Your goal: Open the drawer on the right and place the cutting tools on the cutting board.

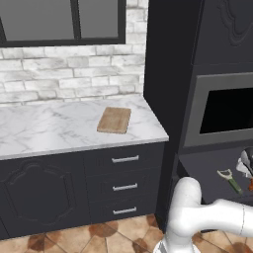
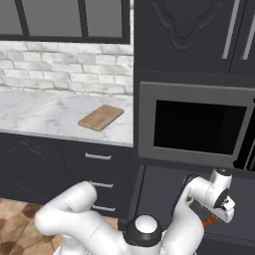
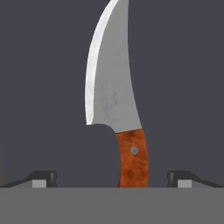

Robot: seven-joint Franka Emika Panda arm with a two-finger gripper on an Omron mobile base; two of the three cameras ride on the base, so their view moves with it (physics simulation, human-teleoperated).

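A light-brown wooden cutting board lies flat on the white marble counter, near its right end and in front of the whitewashed brick wall, with three narrow drawers bearing silver bar handles stacked in the dark cabinet below it. To the right, under the built-in oven in the tall dark unit, the wide drawer stands open, and the green-handled peeler lies inside it with its silver Y-shaped head toward the back. The white arm rises from the lower right over the terracotta floor tiles and reaches toward the drawer's right side at the picture's edge.
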